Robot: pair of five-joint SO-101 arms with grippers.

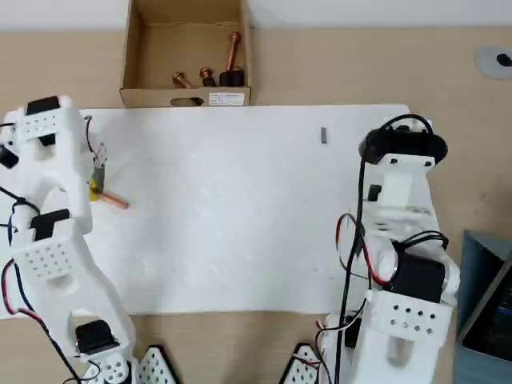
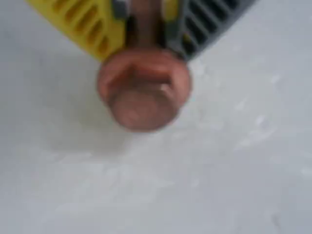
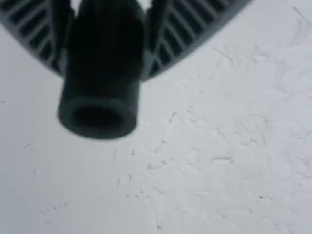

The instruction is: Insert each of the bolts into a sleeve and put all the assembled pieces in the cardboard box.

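My left gripper [image 1: 99, 190] stands at the left edge of the white mat [image 1: 240, 232], shut on a copper bolt [image 1: 114, 201] that points out to the right. In the left wrist view the bolt's hex head [image 2: 144, 92] pokes out from between the yellow and grey fingers of the left gripper [image 2: 146, 27], just above the mat. My right gripper [image 3: 105, 24] is shut on a black sleeve [image 3: 100, 83], whose open end faces the camera over the mat. The cardboard box [image 1: 138, 62] at the back holds several copper bolts in black sleeves [image 1: 231, 64].
A small dark piece [image 1: 323, 135] lies on the mat left of the right arm [image 1: 400, 184]. A grey bin [image 1: 480, 304] stands off the mat at the right edge. A round grey disc [image 1: 494, 61] sits at the back right of the wooden table.
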